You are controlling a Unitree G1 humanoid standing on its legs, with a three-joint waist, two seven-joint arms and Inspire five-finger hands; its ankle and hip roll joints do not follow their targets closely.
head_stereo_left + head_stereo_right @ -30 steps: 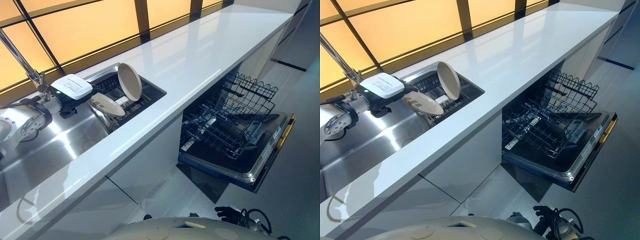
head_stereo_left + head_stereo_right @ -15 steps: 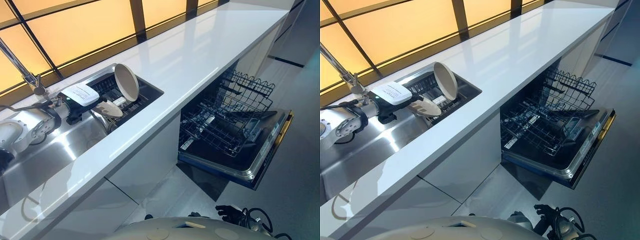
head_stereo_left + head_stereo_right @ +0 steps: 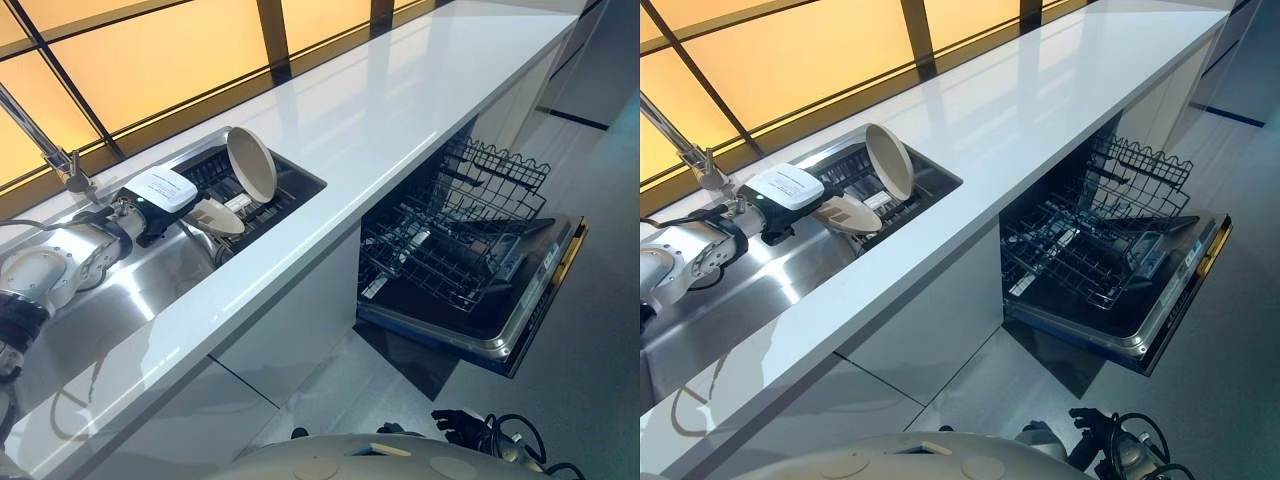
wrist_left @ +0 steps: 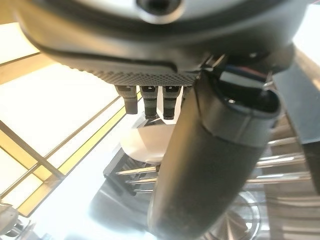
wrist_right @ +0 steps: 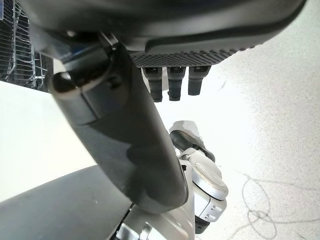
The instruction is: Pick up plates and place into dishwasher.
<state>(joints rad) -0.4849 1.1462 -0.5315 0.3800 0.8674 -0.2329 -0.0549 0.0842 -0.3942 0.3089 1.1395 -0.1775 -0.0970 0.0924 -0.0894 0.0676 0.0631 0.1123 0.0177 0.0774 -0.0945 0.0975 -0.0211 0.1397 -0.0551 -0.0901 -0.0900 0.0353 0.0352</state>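
At nine o'clock the left hand (image 3: 812, 199) reaches over the steel sink (image 3: 750, 290), nearing a tilted plate (image 3: 845, 213) at the dark rack (image 3: 895, 200). A second plate (image 3: 888, 161) stands upright in that rack. At three o'clock, below the white counter (image 3: 1040, 90), the dishwasher (image 3: 1120, 270) stands open with its wire basket (image 3: 1080, 240) drawn out.

White counter (image 3: 400, 90) bare; sunken steel sink (image 3: 120, 300) holds dark rack (image 3: 275, 205) with plates (image 3: 252, 165).
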